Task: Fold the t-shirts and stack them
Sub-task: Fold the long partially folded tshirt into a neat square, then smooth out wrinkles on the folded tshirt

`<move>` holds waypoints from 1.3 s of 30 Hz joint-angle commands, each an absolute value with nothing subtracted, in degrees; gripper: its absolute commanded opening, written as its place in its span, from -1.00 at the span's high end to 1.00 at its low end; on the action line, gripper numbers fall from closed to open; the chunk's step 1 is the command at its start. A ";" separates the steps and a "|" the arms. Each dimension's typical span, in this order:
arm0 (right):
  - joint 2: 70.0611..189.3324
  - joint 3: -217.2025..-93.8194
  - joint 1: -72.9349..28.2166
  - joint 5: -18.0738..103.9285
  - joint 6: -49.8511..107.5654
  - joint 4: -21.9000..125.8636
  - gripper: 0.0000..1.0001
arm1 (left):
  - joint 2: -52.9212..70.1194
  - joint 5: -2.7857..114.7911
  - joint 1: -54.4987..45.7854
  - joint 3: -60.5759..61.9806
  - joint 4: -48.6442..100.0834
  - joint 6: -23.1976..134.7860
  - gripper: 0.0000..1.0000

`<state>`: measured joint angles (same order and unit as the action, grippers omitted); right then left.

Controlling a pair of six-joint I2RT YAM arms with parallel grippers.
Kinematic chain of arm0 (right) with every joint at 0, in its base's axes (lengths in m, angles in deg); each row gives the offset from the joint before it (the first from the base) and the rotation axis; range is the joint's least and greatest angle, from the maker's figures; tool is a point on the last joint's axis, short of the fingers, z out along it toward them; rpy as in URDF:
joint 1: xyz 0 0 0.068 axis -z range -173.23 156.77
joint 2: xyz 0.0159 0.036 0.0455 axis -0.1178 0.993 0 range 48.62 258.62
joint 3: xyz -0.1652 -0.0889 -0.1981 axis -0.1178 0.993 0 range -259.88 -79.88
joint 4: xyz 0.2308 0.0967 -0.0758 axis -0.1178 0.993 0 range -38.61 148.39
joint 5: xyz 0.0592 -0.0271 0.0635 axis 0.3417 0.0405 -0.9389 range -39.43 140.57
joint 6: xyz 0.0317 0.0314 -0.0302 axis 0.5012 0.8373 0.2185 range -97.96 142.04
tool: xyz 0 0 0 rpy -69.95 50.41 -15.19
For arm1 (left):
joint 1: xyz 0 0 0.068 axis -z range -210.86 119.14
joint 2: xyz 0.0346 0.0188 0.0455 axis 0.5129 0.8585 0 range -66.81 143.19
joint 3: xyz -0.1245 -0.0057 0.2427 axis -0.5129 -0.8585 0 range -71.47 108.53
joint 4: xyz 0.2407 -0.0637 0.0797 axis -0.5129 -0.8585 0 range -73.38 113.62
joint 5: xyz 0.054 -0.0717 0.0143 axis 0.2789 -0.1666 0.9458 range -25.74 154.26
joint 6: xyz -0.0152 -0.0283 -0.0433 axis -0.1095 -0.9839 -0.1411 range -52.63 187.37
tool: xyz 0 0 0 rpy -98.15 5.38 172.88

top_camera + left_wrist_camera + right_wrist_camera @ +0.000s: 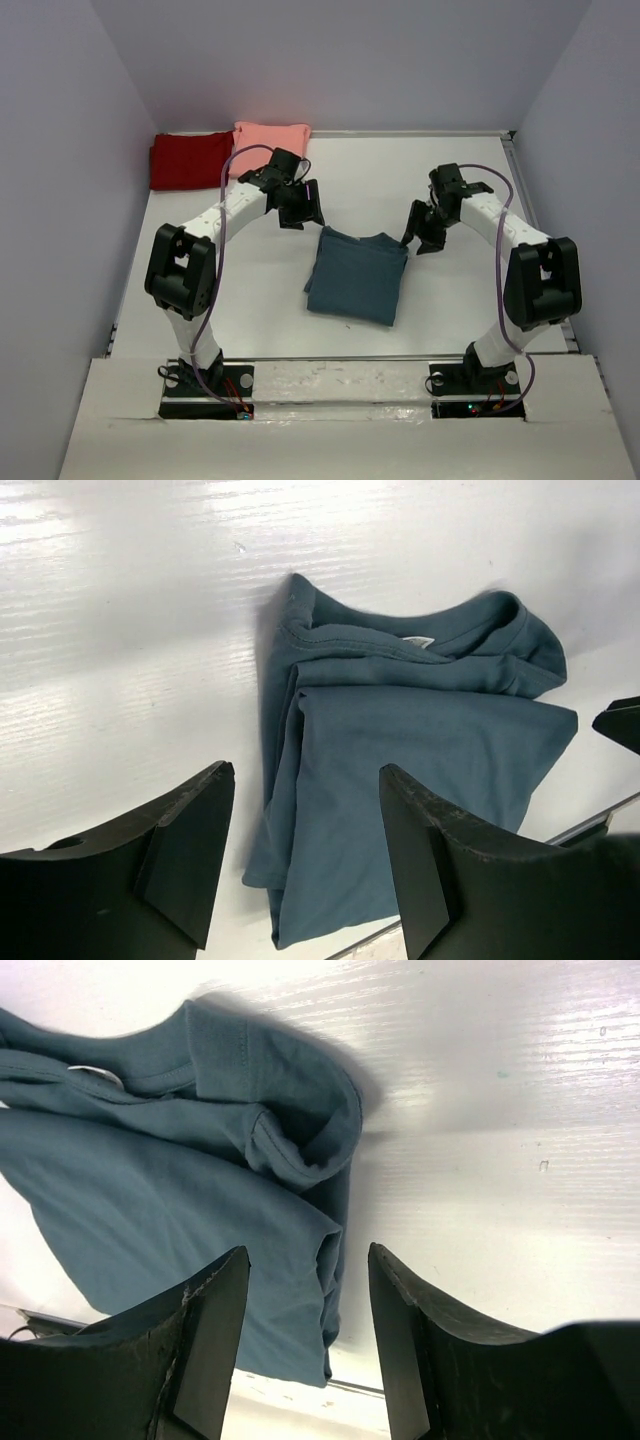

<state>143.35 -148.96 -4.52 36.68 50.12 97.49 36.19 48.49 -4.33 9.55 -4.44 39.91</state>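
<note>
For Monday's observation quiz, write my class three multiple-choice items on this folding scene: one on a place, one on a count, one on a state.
1. Where on the table does the teal-blue t-shirt lie?
A. far left corner
B. the middle
C. near right corner

2. How many t-shirts show?
A. one
B. two
C. three

3. How do the left end effector and right end effector stand?
A. both open, empty
B. both shut
C. left shut on cloth

Answers:
1 B, it lies folded in the middle.
2 C, besides it, the red t-shirt and pink t-shirt sit side by side at the far left.
3 A, each wrist view shows spread fingers gripping nothing.
</note>
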 commanded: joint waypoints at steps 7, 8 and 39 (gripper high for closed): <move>134.84 -147.21 -4.22 27.90 53.06 97.80 1.00 | 33.21 37.56 -4.49 10.28 -3.11 41.18 -0.19; 134.49 -146.24 -4.22 27.20 53.68 97.53 1.00 | 33.47 36.15 -4.31 9.75 -2.06 41.18 0.27; 145.56 -141.22 -8.09 15.76 57.29 80.83 1.00 | 45.07 20.92 0.96 2.80 9.65 38.62 1.00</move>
<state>145.10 -138.60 -7.67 14.60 58.66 82.37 44.17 18.13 0.69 2.38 13.51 36.19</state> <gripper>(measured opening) 0.011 0.011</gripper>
